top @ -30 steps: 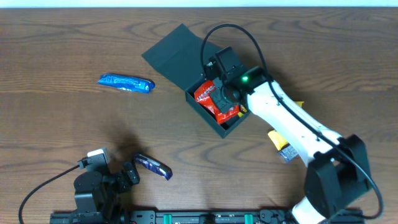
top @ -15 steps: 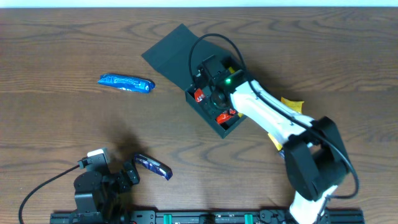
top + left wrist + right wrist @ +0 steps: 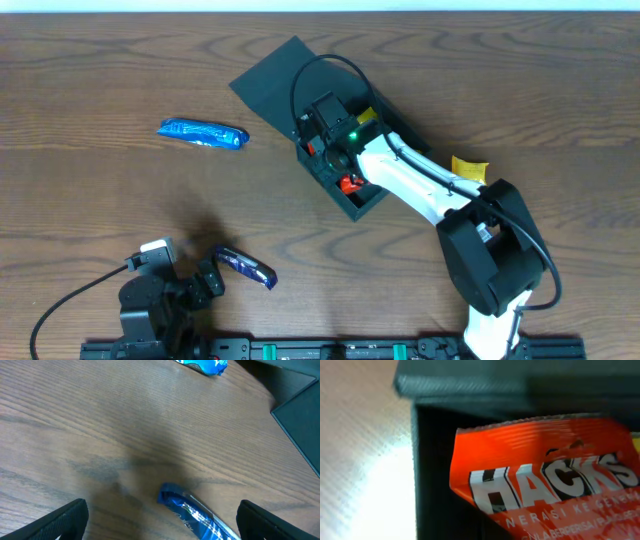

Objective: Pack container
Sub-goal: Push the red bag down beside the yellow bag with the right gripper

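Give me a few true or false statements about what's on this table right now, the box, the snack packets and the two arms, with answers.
1. The container's flap lid stands open. True.
2. Both blue packets are inside the container. False: the far blue packet and the near blue packet both lie on the table.
3. A red HACKS packet sits in the container. True.
4. The left fingers are shut on a blue packet. False: they stand open; the near blue packet lies loose on the table.
5. The right arm reaches into the container. True.
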`<state>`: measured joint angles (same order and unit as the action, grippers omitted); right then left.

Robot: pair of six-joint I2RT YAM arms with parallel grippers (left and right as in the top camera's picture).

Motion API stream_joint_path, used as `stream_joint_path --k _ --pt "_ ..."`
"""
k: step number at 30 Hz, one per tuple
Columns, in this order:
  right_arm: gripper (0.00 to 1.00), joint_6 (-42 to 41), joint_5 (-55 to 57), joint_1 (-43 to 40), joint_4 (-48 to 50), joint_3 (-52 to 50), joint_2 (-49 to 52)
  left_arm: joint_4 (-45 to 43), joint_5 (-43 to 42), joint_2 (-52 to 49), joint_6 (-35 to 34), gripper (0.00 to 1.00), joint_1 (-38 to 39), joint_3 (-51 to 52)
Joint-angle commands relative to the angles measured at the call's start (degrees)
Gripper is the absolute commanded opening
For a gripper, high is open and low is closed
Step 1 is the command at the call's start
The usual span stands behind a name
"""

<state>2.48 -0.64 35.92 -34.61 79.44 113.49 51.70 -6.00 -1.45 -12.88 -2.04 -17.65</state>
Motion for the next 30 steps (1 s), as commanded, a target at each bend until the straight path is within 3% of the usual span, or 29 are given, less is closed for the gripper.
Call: stream_joint_path --k 1,7,12,17,23,30 --pt "0.01 -1.16 5.95 0.39 0.66 0.31 -0.63 3.54 0.17 0.09 0.46 0.96 -0.20 0.87" --pt "0.01 -1.64 7.50 0.37 1.73 0.31 -0.63 3.54 0.17 0.09 0.46 0.95 -0.20 0.87" --pt "0.01 -1.57 -3.45 0.70 0.13 0.33 -1.66 3.54 0.17 0.09 0.46 0.95 -0.20 0.87" --pt "0.01 -1.60 -5.70 1.49 -1.16 0.33 -5.84 3.54 0.17 0.09 0.46 0.95 -0.20 0.87" --pt "0.01 -1.60 2.49 1.64 -3.45 0.33 -12.22 3.54 0.17 0.09 0.46 0.95 -0.20 0.87" --pt "0.01 -2.45 11.61 0.35 -8.50 0.31 -12.76 3.54 0.17 0.09 0.46 0.95 -0.20 0.87"
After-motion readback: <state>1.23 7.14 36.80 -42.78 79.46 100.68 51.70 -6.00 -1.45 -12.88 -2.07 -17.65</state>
